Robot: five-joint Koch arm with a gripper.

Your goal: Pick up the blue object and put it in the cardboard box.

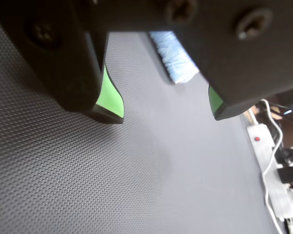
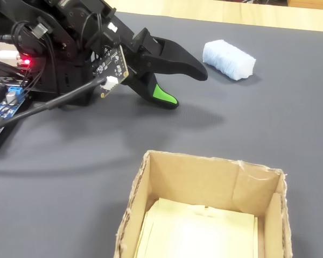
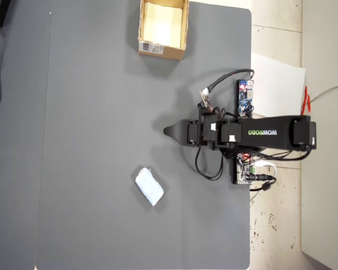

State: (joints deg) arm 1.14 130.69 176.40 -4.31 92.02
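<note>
The blue object is a pale blue-white soft block lying on the dark grey mat, to the right of and beyond the gripper in the fixed view. In the wrist view the blue object shows past the jaws, partly hidden by the right finger. My gripper hovers low over the mat, open and holding nothing. The green-padded fingers stand well apart around the gripper. The cardboard box stands open at the near edge of the fixed view, with a pale yellowish inside. From overhead, the box is at the top, the block is lower left, and the gripper lies between them.
A blue circuit board and cables sit by the arm's base at the left of the fixed view. A white power strip lies off the mat's right edge in the wrist view. Light wooden table shows beyond the mat.
</note>
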